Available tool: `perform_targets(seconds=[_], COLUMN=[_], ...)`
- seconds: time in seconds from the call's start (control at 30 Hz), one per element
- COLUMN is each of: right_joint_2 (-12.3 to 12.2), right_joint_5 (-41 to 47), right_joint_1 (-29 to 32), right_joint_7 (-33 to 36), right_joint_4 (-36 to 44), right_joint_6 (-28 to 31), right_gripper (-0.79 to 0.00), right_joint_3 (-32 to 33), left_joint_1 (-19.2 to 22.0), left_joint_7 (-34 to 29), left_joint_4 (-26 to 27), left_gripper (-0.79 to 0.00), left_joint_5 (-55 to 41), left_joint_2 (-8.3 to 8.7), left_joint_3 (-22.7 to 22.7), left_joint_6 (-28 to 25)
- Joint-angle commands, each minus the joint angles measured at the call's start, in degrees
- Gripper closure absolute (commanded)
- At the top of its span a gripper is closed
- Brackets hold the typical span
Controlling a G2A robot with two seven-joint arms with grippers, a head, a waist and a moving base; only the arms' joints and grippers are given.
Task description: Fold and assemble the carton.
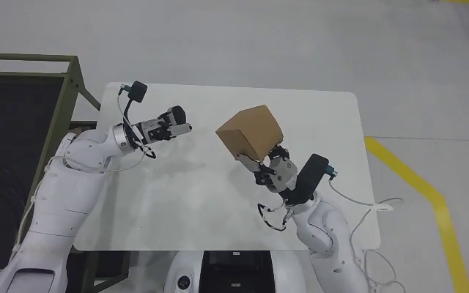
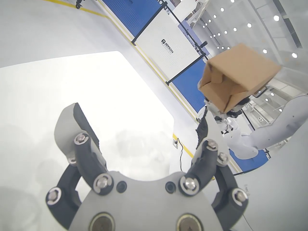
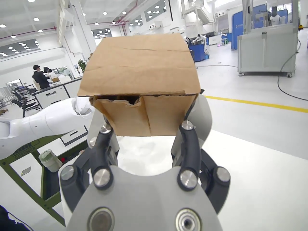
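1. Above the white table [image 1: 190, 212], on your right arm's side, the brown carton [image 1: 249, 130] hangs tilted and clear of the surface.
2. Right gripper [image 3: 149, 121]: the claw pinches the carton's near end, one finger against each side wall. Judgement: it grips by the walls so that the far end is open to the other arm.
3. Left gripper [image 2: 138, 118]: the claw is spread with nothing between the fingers. It hovers over the table, well apart from the carton and aimed towards it. It is probably free for pressing flaps.
4. The end flaps [image 2: 216, 90] facing the left gripper look loose and not interlocked.
5. The flap by the right claw [image 3: 120, 114] has a ragged edge with a dark gap above it. Treat that end as not fully seated.
6. Judgement: the body is squared up, and you likely have both ends left to close.
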State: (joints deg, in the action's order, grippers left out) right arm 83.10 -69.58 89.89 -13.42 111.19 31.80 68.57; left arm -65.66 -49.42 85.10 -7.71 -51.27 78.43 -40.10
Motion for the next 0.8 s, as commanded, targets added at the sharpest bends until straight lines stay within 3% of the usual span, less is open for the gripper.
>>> perform_targets(seconds=[0.0,0.1,0.4,0.77], right_joint_2=[-0.09,-0.33,-0.66,-1.18], right_joint_5=[1.41,5.43,14.31,28.31], right_joint_1=[-1.26,-5.22,-14.68,-19.39], right_joint_7=[0.48,1.26,4.09,6.72], right_joint_4=[1.60,2.80,3.89,5.05], right_joint_6=[1.42,6.99,7.81,9.88], right_gripper=[0.000,0.000,0.000,0.000], right_joint_3=[-0.09,0.34,3.82,6.05], left_joint_1=[0.00,0.00,0.00,0.00], left_joint_7=[0.00,0.00,0.00,0.00], left_joint_4=[0.00,0.00,0.00,0.00], left_gripper=[-0.785,-0.785,-0.785,-0.785], left_joint_5=[0.00,0.00,0.00,0.00], left_joint_2=[0.00,0.00,0.00,0.00], left_joint_3=[0.00,0.00,0.00,0.00], left_joint_6=[0.00,0.00,0.00,0.00])
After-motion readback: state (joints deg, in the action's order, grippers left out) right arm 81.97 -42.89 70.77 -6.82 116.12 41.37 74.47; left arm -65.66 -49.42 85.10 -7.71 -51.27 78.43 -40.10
